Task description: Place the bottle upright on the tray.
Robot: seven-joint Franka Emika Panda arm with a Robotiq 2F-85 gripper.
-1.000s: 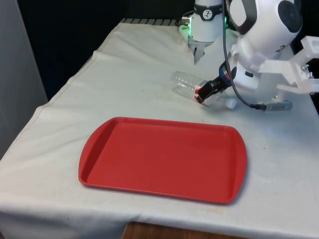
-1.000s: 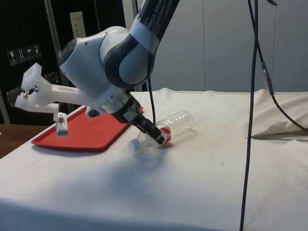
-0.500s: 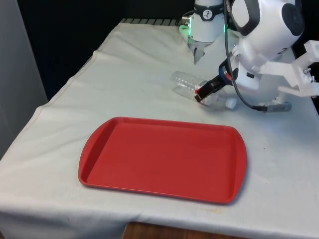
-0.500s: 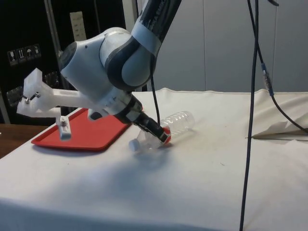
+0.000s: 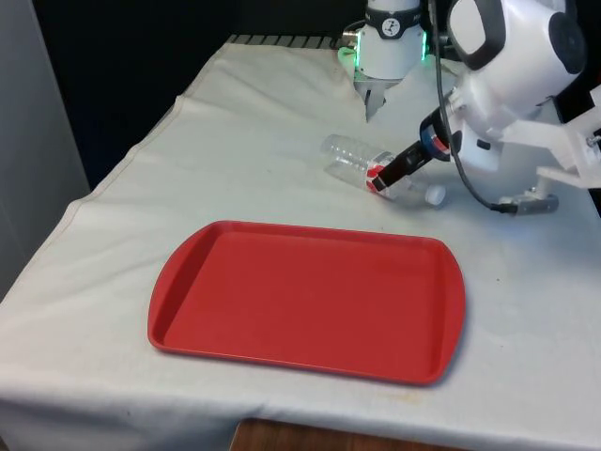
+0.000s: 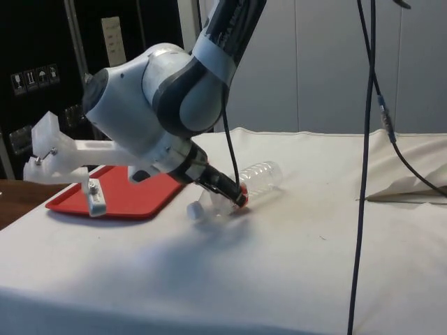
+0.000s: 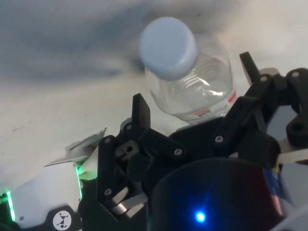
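Over the last second the arm rolled about its wrist while the end effector (image 5: 378, 178) stayed open at the bottle (image 5: 360, 160). That bottle lay on its side on the worktop (image 5: 263, 160), clear of the red tray (image 5: 310, 299), so I'd say gripping was next

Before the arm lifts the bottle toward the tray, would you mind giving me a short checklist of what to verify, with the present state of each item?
1. Gripper at the bottle: ok. It sits at the red label, around the bottle's middle.
2. Fingers on both sides of the bottle: ok. The wrist view shows the bottle between them.
3. Grasp firmly closed: not ok. The fingers are still open.
4. Bottle's cap on: ok.
5. Bottle upright: not ok. It lies on its side on the cloth.
6. Tray ready to receive: ok. The red tray lies flat with nothing on it.
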